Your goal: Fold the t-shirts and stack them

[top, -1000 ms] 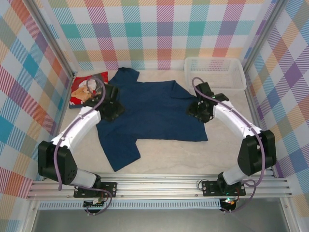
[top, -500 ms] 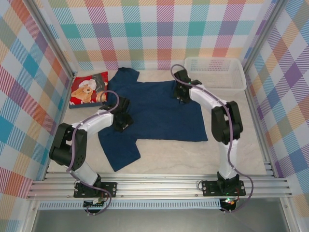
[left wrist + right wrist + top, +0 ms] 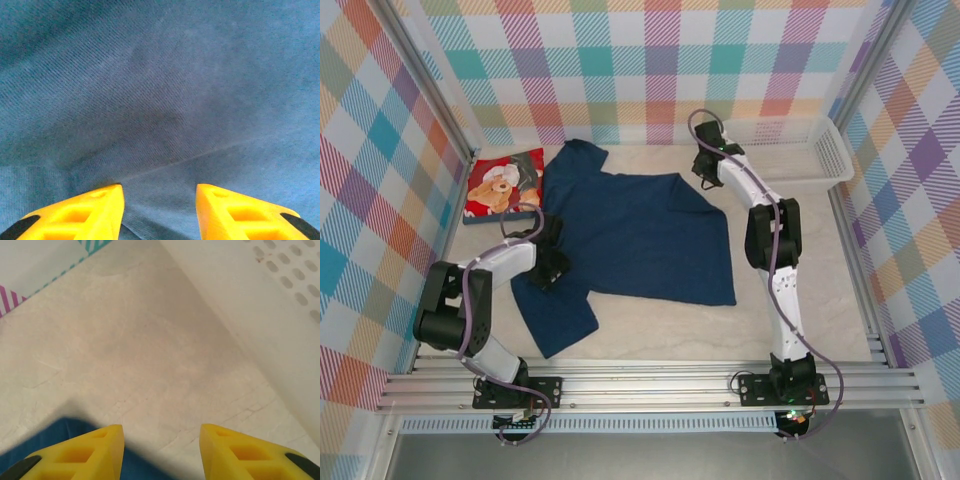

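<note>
The dark navy t-shirt (image 3: 640, 240) lies spread print-down across the middle of the table, its right sleeve creased inward. A red t-shirt (image 3: 505, 183) with a teddy-bear picture lies folded at the back left. My left gripper (image 3: 555, 265) rests on the navy shirt's left side, just above its near sleeve. In the left wrist view that gripper (image 3: 159, 192) is open, with flat navy cloth (image 3: 160, 100) between and beyond the fingers. My right gripper (image 3: 706, 170) reaches to the back, past the shirt's right shoulder. It (image 3: 161, 432) is open over bare table, a navy edge (image 3: 55, 437) under its left finger.
The white mesh basket (image 3: 820, 160) sits slightly turned at the back right against the wall; its side (image 3: 260, 305) rises just right of my right gripper. Checkered walls close in the back and both sides. Bare pale tabletop (image 3: 660, 330) lies in front of the shirt.
The right arm stretched toward the back, leaving the shirt's right sleeve. The basket slid right and turned slightly. The left gripper drew back toward the near left, and the navy shirt shifted slightly.
</note>
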{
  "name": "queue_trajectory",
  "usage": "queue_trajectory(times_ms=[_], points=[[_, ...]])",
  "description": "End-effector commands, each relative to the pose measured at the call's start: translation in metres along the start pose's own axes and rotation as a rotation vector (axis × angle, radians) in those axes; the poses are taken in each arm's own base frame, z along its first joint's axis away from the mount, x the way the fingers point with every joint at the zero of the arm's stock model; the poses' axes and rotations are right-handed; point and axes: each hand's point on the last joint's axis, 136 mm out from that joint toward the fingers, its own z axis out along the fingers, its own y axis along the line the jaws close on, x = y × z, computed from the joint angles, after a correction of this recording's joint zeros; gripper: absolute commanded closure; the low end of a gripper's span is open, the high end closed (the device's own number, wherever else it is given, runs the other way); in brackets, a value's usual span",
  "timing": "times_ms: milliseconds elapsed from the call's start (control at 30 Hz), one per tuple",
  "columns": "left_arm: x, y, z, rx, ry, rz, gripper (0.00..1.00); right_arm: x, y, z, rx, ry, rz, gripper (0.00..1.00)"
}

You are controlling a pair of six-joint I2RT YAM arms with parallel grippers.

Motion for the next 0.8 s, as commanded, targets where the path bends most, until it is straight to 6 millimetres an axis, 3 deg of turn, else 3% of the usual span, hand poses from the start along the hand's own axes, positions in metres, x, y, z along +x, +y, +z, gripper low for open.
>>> queue_trajectory(times_ms=[0,133,267,367,533,600,767], points=[[-0.004,-0.004,-0.011,0.036,-0.003,0.062,0.52,0.015,0.042,-0.026,-0.100,0.020,-0.121,0.55],[-0.009,-0.045,-0.034,0.153,0.008,0.117,0.45,0.036,0.060,-0.059,-0.153,0.024,-0.172,0.51],[-0.011,-0.066,-0.059,0.174,-0.012,0.154,0.42,0.060,0.050,-0.094,-0.151,0.047,-0.145,0.50],[-0.032,-0.046,-0.072,0.070,-0.077,0.133,0.43,0.088,0.030,-0.115,-0.156,0.131,-0.076,0.50],[-0.059,-0.007,-0.064,-0.091,-0.088,0.115,0.45,0.154,-0.015,-0.144,-0.100,0.259,-0.059,0.52],[-0.063,0.004,-0.057,-0.122,-0.067,0.113,0.45,0.181,-0.041,-0.147,-0.053,0.329,-0.043,0.52],[-0.054,0.012,-0.033,-0.118,0.016,0.119,0.50,0.218,-0.074,-0.139,-0.009,0.434,-0.064,0.53]])
